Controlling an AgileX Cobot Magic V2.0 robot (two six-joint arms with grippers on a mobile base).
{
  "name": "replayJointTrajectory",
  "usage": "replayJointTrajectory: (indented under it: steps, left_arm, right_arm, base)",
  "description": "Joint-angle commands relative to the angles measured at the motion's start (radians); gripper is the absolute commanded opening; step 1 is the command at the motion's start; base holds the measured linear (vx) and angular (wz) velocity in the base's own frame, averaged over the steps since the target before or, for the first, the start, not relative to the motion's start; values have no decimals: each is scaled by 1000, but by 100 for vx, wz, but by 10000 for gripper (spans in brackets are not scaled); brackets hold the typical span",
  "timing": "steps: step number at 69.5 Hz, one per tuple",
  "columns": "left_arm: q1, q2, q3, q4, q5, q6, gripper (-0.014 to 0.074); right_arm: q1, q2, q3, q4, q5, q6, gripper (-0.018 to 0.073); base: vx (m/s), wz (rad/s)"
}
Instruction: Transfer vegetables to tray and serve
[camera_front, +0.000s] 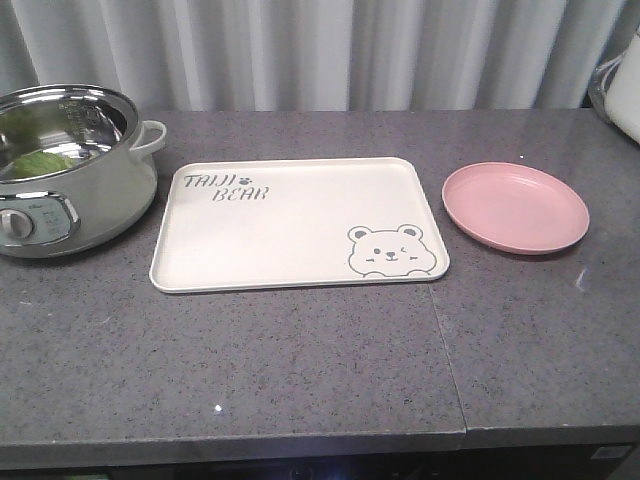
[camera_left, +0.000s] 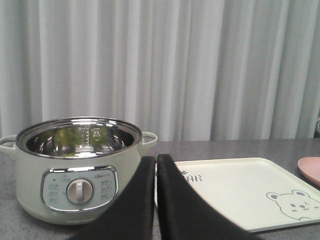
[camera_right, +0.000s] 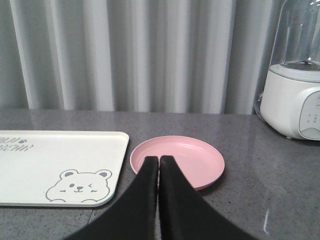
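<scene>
Curtains back grey counter; lettuce, apparently, in pot.

Left: electric pot, tall-walled, just beside the tray.
Middle: tray open from above.
Right: low pink plate, narrow gap between.
Front: open countertop.

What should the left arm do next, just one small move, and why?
Probably open the left pincer and reach toward the pot. The lettuce leaf lies inside it, the tray holds no food yet, and this pincer, facing the pot, is shut.
</scene>
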Motion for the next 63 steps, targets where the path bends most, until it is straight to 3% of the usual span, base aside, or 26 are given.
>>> replayJointTrajectory:
  steps: [1,10,20,27,33,63]
  left_arm:
    - [1,116,-169,32,71,-11,-6]
    - [1,338,-451,99,401,-31,-6]
    - [1,539,-697,183,712,-234,-6]
    - [1,644,-789,235,874,-263,-6]
    - [1,698,-816,254,937,-263,-6]
    - [1,733,-816,250,940,-262,0]
  right_arm:
    - [1,138,-189,-15,109,-20,-8]
    - [1,326,-426,-15,364,-20,-8]
    - [1,500,-632,-8,599,-20,-8]
    - [1,609,-718,-8,701,-21,-8]
    - [1,659,-744,-9,714,-25,-8]
    - [1,714,-742,3,723,-24,4]
  base:
    - [0,0]
    - [0,0]
    - [0,0]
    - [0,0]
    - [0,0]
    - [0,0]
